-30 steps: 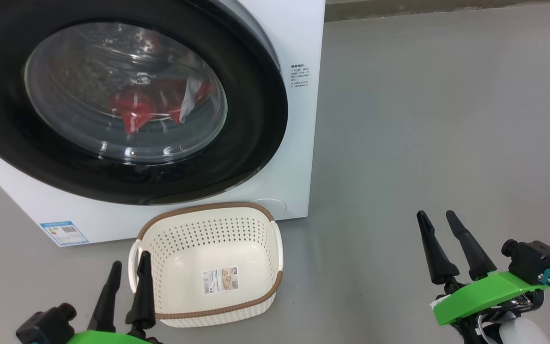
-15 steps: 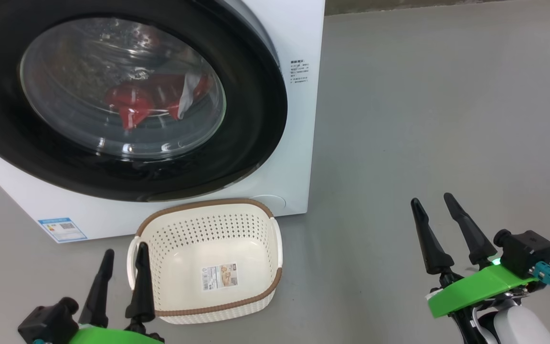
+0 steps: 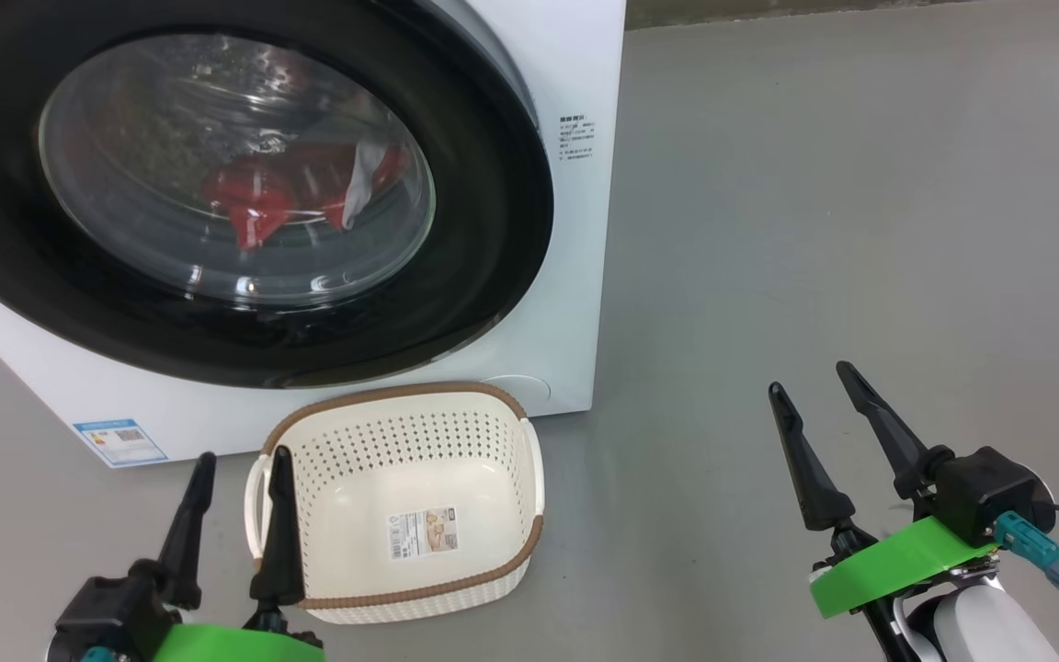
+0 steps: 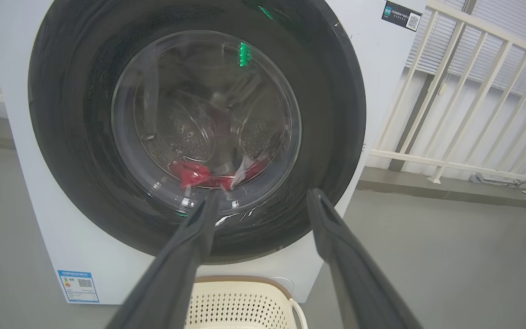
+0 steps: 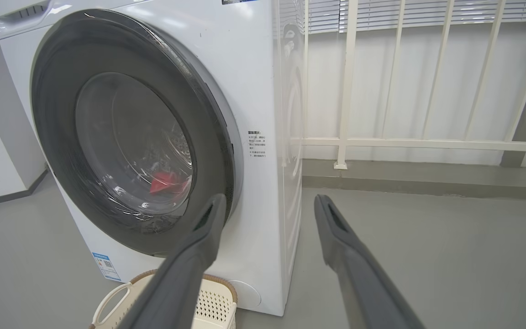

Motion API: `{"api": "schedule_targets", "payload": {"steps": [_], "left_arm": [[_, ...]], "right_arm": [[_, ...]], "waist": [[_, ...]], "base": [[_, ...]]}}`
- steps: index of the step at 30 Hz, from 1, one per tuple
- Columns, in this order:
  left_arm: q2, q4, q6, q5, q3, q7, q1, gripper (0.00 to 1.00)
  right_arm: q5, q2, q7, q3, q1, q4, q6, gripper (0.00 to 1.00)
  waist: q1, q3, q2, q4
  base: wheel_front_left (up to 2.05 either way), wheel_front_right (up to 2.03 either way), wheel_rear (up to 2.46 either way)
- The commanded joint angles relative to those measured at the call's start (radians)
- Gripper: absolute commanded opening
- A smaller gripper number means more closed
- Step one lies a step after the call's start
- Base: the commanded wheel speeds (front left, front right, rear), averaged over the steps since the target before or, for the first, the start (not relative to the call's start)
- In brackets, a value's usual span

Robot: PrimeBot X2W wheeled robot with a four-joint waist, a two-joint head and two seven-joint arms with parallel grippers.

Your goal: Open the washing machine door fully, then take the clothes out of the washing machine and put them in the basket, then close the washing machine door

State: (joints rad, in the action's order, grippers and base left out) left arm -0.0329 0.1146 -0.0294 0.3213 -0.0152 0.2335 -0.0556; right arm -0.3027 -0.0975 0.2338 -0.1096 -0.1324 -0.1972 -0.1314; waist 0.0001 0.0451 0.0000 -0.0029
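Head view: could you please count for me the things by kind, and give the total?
Washing machine: 1
Door: 1
Basket: 1
Bundle of red clothes: 1 (behind the glass; the separate pieces cannot be counted)
Grippers: 2 (left gripper, right gripper, both open)
Total: 6

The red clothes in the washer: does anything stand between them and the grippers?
Yes. The round, black-rimmed glass door covers the red clothes; the left gripper and right gripper, both open, are outside it.
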Motion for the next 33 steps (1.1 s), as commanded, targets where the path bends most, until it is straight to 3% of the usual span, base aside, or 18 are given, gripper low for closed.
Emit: {"api": "schedule_targets", "payload": {"steps": [1, 22, 23, 24, 26, 33], "left_arm": [[-0.017, -0.035, 0.007, -0.033, 0.024, 0.018, -0.041, 1.00], [-0.017, -0.052, 0.019, -0.084, 0.007, 0.028, -0.037, 1.00], [-0.017, -0.054, 0.019, -0.084, 0.006, 0.028, -0.039, 1.00], [-0.017, -0.055, 0.020, -0.087, 0.004, 0.028, -0.042, 1.00], [-0.017, -0.059, 0.022, -0.091, 0.000, 0.028, -0.050, 1.00], [-0.017, -0.089, 0.030, -0.094, -0.017, 0.028, -0.084, 1.00]], "right_arm": [[0.033, -0.014, 0.017, -0.025, -0.050, 0.032, 0.001, 1.00], [0.076, -0.013, 0.028, -0.029, -0.038, 0.040, 0.001, 1.00], [0.077, -0.017, 0.028, -0.037, -0.041, 0.037, 0.001, 0.77], [0.076, -0.023, 0.028, -0.047, -0.047, 0.030, 0.001, 0.42], [0.068, -0.031, 0.028, -0.059, -0.065, 0.020, 0.001, 0.00], [-0.015, -0.051, 0.028, -0.082, -0.136, -0.033, 0.001, 0.00]], "waist": [[-0.0001, 0.000, 0.0000, -0.001], [-0.0001, 0.015, 0.0000, -0.004], [-0.0001, 0.021, 0.0000, -0.004], [-0.0001, 0.027, 0.0000, -0.004], [-0.0001, 0.041, 0.0000, -0.002], [-0.0001, 0.093, 0.0000, 0.017]], "base": [[0.00, 0.00, 0.00], [0.00, 0.00, 0.00], [0.00, 0.00, 0.00], [0.00, 0.00, 0.00], [0.00, 0.00, 0.00], [0.00, 0.00, 0.00]]}}
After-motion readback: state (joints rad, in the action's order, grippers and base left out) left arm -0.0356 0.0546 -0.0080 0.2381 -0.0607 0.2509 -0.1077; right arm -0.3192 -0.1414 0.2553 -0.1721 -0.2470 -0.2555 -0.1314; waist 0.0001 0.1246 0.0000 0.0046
